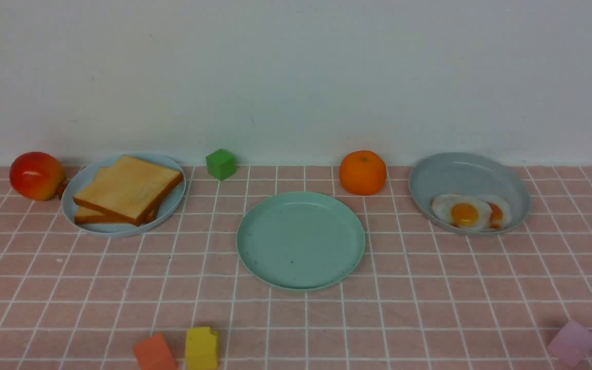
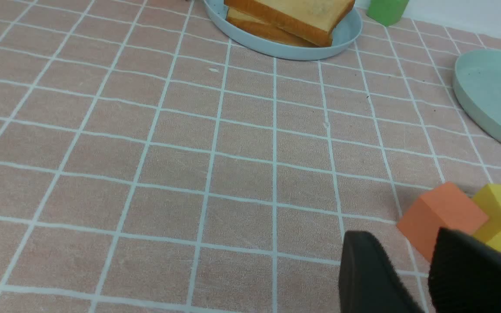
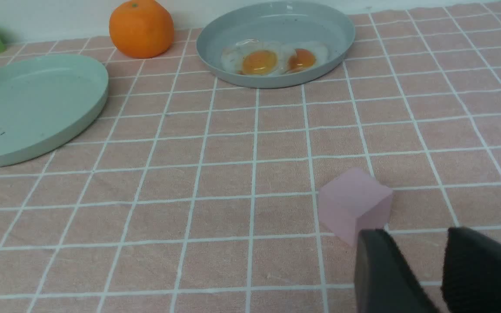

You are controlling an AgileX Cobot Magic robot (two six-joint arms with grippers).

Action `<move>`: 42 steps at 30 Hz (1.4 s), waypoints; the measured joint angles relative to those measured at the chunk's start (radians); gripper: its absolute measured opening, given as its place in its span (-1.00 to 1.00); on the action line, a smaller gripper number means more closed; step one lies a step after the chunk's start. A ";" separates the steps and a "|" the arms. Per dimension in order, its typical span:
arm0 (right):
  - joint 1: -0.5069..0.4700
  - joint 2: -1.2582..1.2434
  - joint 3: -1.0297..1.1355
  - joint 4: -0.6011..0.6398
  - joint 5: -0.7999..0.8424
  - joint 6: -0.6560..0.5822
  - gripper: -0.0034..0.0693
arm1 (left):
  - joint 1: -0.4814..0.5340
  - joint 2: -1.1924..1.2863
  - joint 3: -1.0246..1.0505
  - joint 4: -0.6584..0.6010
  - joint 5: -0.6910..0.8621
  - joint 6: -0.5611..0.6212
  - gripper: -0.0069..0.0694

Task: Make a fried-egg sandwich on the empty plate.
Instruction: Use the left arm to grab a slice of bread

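Two golden-brown toast slices [image 1: 127,189] lie stacked on a pale-blue plate [image 1: 172,208] at the back left; they also show in the left wrist view [image 2: 294,15]. The mint-green plate [image 1: 300,240] sits empty in the middle. The white fried egg with yellow-orange yolk [image 1: 461,211] lies in the grey-blue dish [image 1: 468,174] at the right, partly over a smaller egg with deeper orange yolk [image 1: 499,213]. Neither gripper shows in the front view. My left gripper [image 2: 407,248] is open and empty above the cloth near an orange block. My right gripper [image 3: 415,243] is open and empty just in front of a pink block.
A red apple [image 1: 36,175], a green cube [image 1: 221,164] and an orange [image 1: 362,172] stand along the back wall. An orange block [image 1: 154,353] and a yellow block [image 1: 201,348] sit at the front edge, a pink block [image 1: 572,343] at the front right.
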 joint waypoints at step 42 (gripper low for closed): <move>0.000 0.000 0.000 0.000 0.000 0.000 -0.24 | 0.000 0.045 -0.168 -0.673 -0.146 -0.119 -0.51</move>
